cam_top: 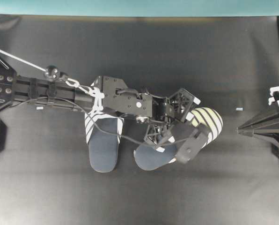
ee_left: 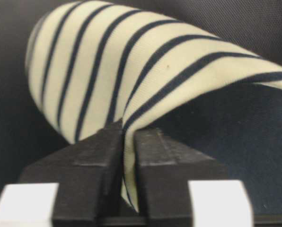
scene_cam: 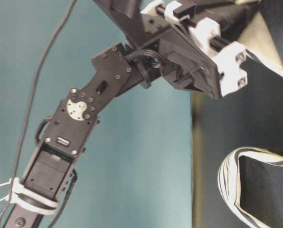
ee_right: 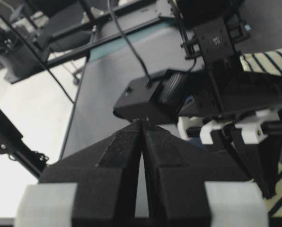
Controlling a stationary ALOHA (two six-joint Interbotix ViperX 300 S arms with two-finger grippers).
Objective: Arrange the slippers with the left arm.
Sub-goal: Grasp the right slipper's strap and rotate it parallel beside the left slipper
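Overhead view: the left arm (cam_top: 60, 91) is reaching across the black table (cam_top: 144, 51), and its left gripper (ee_left: 124, 156) is pinching the edge of the striped toe cover of the angled slipper (cam_top: 202, 123), fingers clamped on the fabric. The second slipper (cam_top: 103, 143) is lying flat just beside it, partly under the arm, heel toward the near edge. At the right edge, the right gripper (ee_right: 142, 125) is sitting with its fingers pressed together, holding nothing.

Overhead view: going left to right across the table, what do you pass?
Left arm's base → first slipper, lying flat → second slipper, its striped cover pinched by the left gripper → right gripper, shut and empty.
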